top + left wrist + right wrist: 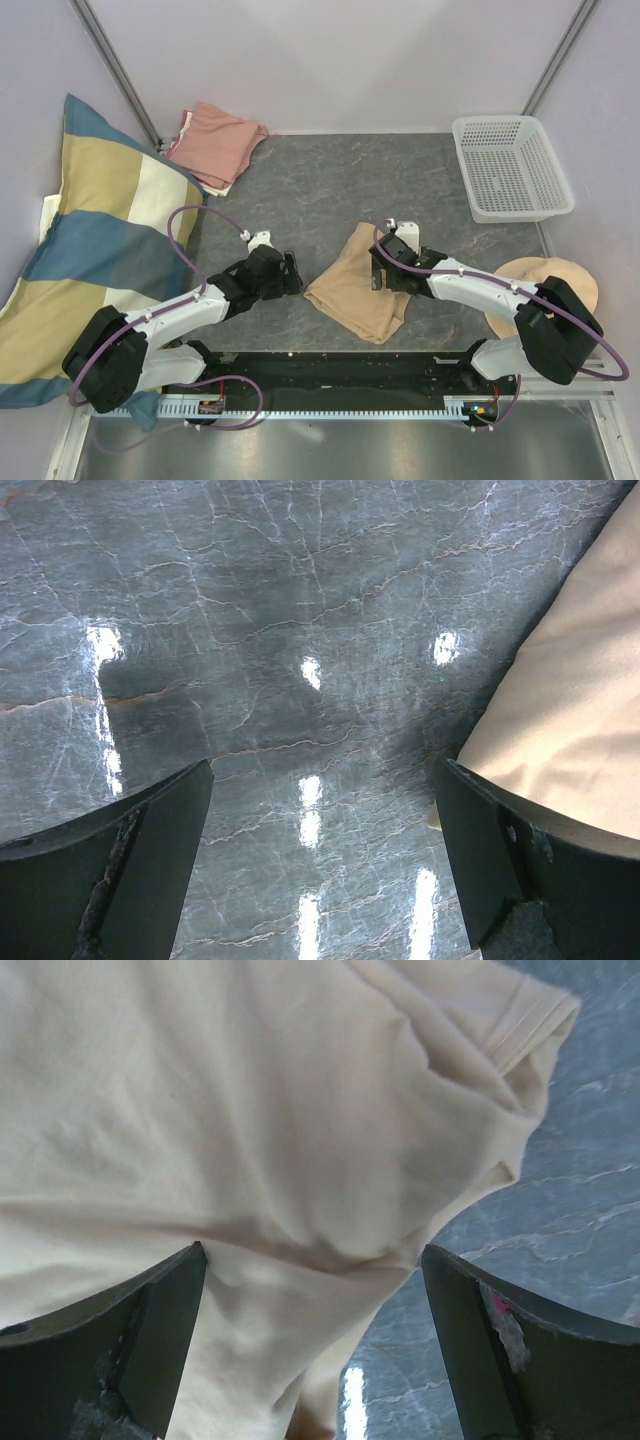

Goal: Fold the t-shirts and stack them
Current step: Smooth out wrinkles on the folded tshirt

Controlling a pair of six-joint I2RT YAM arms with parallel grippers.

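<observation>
Jaws wide, empty: your right gripper (312, 1350) hangs over the tan t-shirt (352, 295), left gripper (322, 870) at its nine o'clock, likely to fold

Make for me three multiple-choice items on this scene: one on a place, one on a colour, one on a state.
1. Where does the pink t-shirt lie?
A. between the arm bases
B. at the far left corner of the table, beside the pillow
C. at the far right corner

2. What colour is the middle t-shirt?
A. tan
B. blue
C. green

3. The left gripper is
A. shut on cloth
B. shut on nothing
C. open over bare table

Answers:
1 B, the top view shows it by the pillow.
2 A, both the top and right wrist views show tan cloth.
3 C, its fingers stand apart with only table between.
</observation>
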